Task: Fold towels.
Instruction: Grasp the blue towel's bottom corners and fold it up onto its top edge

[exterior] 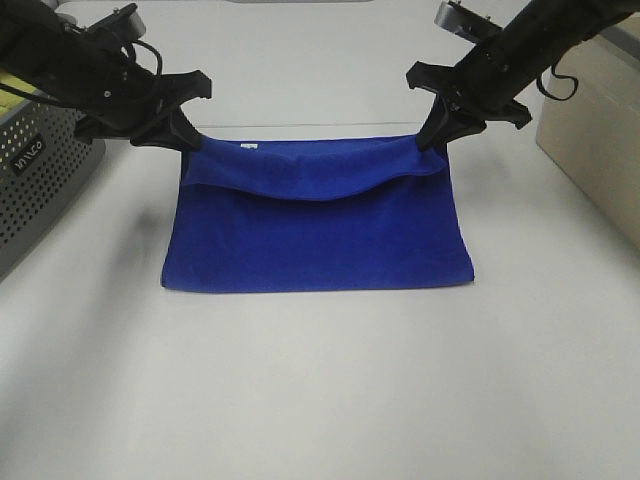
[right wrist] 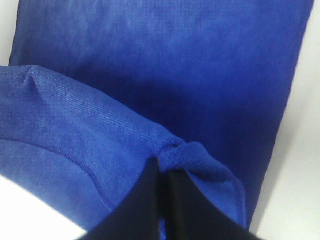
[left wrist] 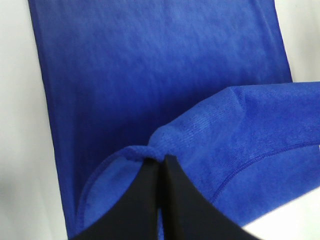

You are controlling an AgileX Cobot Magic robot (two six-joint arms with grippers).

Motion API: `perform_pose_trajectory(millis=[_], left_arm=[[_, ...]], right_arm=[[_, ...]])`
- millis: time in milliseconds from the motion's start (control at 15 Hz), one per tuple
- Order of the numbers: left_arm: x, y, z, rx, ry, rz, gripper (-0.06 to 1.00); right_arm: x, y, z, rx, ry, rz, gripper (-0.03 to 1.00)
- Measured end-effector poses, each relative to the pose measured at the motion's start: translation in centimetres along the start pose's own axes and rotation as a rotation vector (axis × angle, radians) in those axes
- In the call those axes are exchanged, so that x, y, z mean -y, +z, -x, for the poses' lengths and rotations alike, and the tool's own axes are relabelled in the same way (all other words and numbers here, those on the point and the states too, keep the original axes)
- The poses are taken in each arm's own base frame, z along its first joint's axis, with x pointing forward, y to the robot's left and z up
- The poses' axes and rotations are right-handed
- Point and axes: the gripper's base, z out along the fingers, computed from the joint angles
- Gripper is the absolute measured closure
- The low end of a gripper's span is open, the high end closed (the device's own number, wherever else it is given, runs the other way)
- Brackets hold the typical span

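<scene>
The royal-blue towel lies on the white table, its near part flat and its far edge lifted. A small white tag shows near the lifted far-left corner. My left gripper is shut on the far-left corner; the wrist view shows its black fingers pinching a fold of towel. My right gripper is shut on the far-right corner; its fingers pinch the towel. The lifted edge sags between the two grippers and drapes over the flat part.
A grey perforated basket stands at the left edge, holding something yellow-green. A beige box stands at the right edge. White table stretches in front of the towel.
</scene>
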Motion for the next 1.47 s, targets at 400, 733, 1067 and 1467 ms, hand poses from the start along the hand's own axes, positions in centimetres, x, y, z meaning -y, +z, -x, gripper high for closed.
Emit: perform_pose_trajectory(millis=[400,733,1067,1467], left_arm=[[-1.2,5.3,4.9,0.161,0.051,0.020,0.94],[-2.4,7.5,5.1,0.211,0.069,0.058,0.94],[-3.2,8.2,5.3,0.271,0.110,0.102,0.58],[-3.4,7.3,4.7,0.131,0.148,0.083,0.27]], right_arm=[[1.9,4.0,5.5,0.124,-0.059,-0.039,0.95],[3.4,6.4,5.6,0.135,-0.059,-0.069,0.95],[3.7,6.9,5.7,0.145,-0.060,-0.079,0.67],[2.2,4.9,5.0,-0.039,-0.099,-0.035,0.23]])
